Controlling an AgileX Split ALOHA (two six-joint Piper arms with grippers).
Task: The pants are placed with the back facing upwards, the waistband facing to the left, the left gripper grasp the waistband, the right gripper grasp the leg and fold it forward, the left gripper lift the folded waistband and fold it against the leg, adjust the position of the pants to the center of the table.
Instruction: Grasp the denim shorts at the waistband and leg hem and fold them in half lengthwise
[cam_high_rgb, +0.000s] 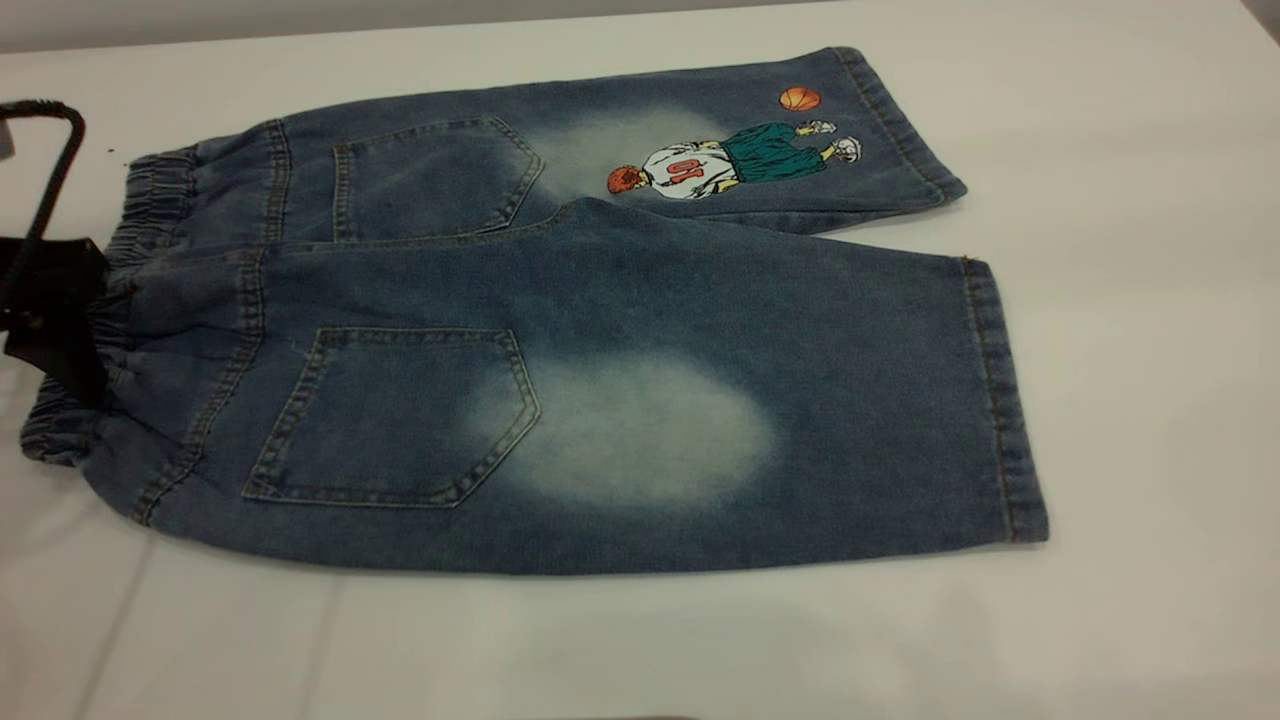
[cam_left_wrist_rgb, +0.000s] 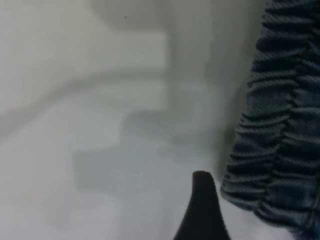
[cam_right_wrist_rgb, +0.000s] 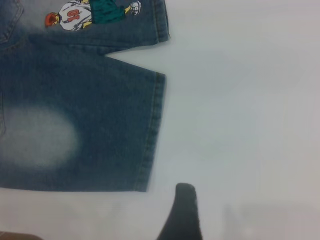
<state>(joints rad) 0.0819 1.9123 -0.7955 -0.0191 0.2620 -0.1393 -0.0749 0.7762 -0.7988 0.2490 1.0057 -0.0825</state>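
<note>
The pants (cam_high_rgb: 560, 300) lie flat, back up, on the white table (cam_high_rgb: 1150, 300). The ruched waistband (cam_high_rgb: 150, 200) points left and both legs point right. The leg (cam_high_rgb: 650, 430) with the pale oval patch is the near one; the printed leg lies behind it. My left gripper (cam_high_rgb: 55, 310) sits at the waistband's outer edge. In the left wrist view one black finger (cam_left_wrist_rgb: 202, 210) stands on bare table just beside the waistband (cam_left_wrist_rgb: 280, 125), touching nothing. My right gripper (cam_right_wrist_rgb: 225, 205) hovers over bare table off the leg's hem (cam_right_wrist_rgb: 152, 135). Its one visible finger (cam_right_wrist_rgb: 182, 210) holds nothing.
A black braided cable (cam_high_rgb: 55, 160) loops up from the left gripper at the table's left edge. Bare white tabletop stretches to the right of the hems and along the near side of the pants.
</note>
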